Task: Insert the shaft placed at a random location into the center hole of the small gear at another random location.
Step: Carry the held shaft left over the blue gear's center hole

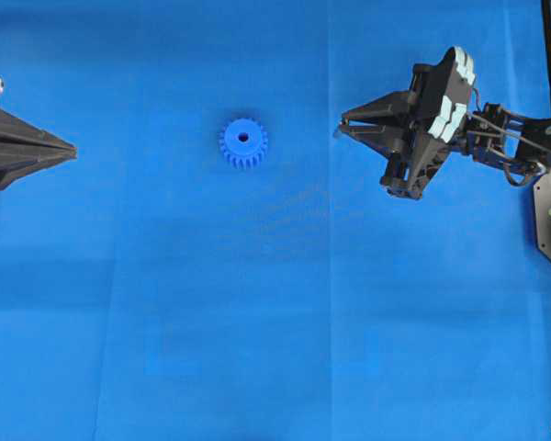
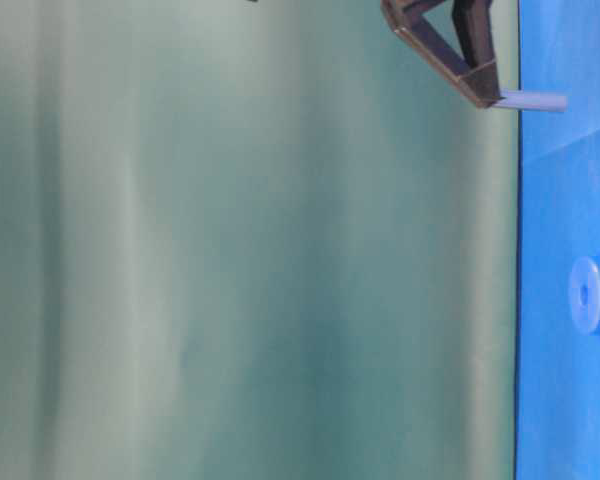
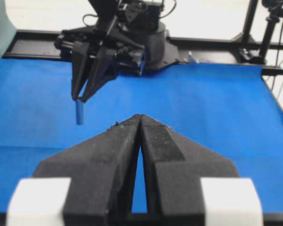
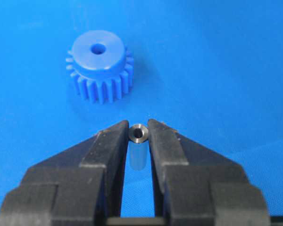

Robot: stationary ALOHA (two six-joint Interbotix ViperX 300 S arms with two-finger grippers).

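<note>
The small gear [image 1: 243, 142] lies flat on the blue cloth, hub up, with the center hole [image 1: 243, 138] facing up. It also shows in the right wrist view [image 4: 98, 66] with its hole [image 4: 98, 48], and in the table-level view [image 2: 588, 295]. My right gripper [image 1: 342, 125] is shut on the shaft [image 4: 137, 141], which hangs from the fingertips, to the right of the gear and apart from it. The shaft also shows in the table-level view [image 2: 532, 100] and the left wrist view [image 3: 79, 113]. My left gripper [image 1: 72, 147] is shut and empty at the left edge, far from the gear.
A blue cloth [image 1: 275, 322] covers the table. The right arm's base and a black frame [image 3: 217, 44] stand along the far side in the left wrist view. A green backdrop [image 2: 230, 250] fills most of the table-level view.
</note>
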